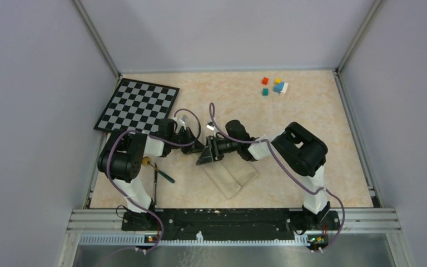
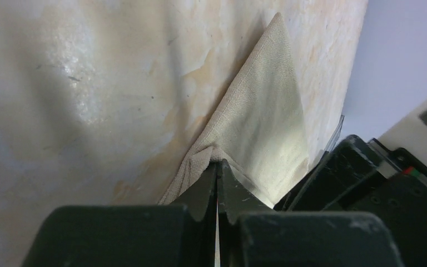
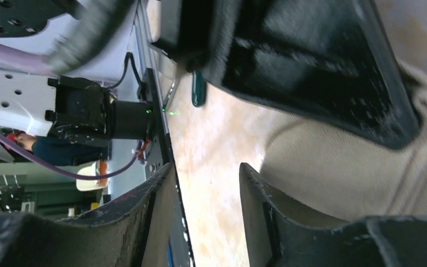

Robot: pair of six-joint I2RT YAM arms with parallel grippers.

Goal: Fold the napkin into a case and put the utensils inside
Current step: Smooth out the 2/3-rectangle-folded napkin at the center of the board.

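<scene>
On tabletop [image 1: 311, 139], left tool [image 2: 218, 166] pinches napkin [image 2: 261, 122], right tool [image 3: 207, 171] parted.

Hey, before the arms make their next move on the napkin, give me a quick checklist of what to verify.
1. Left gripper pinching the napkin: ok.
2. Right gripper open, nothing held: ok.
3. Room between the two grippers: not ok, crowded together.
4. Utensils clear of the cloth: ok, lying by the left arm.
5. Napkin folded flat: cannot tell, the arms hide part.
</scene>
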